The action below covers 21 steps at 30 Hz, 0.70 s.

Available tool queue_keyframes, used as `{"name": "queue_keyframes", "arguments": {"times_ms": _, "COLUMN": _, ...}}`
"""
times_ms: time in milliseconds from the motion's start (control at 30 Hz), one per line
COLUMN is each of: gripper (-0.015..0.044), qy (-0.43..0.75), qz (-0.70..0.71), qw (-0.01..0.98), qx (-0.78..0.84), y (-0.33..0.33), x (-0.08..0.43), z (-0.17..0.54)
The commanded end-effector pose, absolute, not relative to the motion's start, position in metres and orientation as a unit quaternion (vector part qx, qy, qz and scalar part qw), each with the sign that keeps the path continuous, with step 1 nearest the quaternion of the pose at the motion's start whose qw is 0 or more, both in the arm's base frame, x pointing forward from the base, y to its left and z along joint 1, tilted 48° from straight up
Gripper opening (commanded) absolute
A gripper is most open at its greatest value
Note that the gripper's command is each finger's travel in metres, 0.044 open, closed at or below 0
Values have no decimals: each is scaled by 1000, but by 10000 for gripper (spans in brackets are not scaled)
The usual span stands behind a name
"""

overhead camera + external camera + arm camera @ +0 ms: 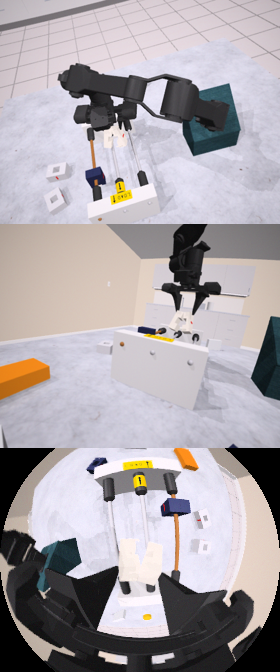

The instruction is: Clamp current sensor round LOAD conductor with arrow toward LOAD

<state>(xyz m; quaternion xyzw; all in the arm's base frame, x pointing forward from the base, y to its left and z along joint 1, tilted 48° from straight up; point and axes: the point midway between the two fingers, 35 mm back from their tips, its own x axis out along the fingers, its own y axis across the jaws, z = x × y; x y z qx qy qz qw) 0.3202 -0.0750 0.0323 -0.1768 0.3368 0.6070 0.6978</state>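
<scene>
One open sensor (121, 138) (187, 325) (150, 565) between jaws (115, 125) (186, 312), above conductors

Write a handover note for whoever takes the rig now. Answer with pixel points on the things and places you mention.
Tool (115, 126) (186, 312) (139, 571): shut on the open sensor (108, 138) (174, 323) (129, 560).
Where: sensor off the table, up by the far end of the LOAD conductor (116, 163) (174, 335) (144, 518); LOAD marker (121, 197) (158, 337) (137, 465) at the other end.
Done: sensor picked up.
Left: seat it round that conductor, squeeze until latched, release.
Unclear: whether the arrow points toward the marker; check before closing.
</scene>
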Motion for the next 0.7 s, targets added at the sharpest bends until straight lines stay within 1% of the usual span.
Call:
{"name": "queue_keyframes", "arguments": {"times_ms": 0, "gripper": 0, "qy": 281, "qz": 633, "qw": 682, "qx": -237, "y": -73, "x": 334, "z": 33}}
{"name": "queue_keyframes", "arguments": {"times_ms": 133, "gripper": 0, "qy": 248, "qz": 646, "qw": 669, "qx": -271, "y": -71, "x": 341, "z": 33}}
{"name": "queue_keyframes", "arguments": {"times_ms": 667, "gripper": 0, "qy": 248, "qz": 646, "qw": 669, "qx": -271, "y": -58, "x": 342, "z": 20}}
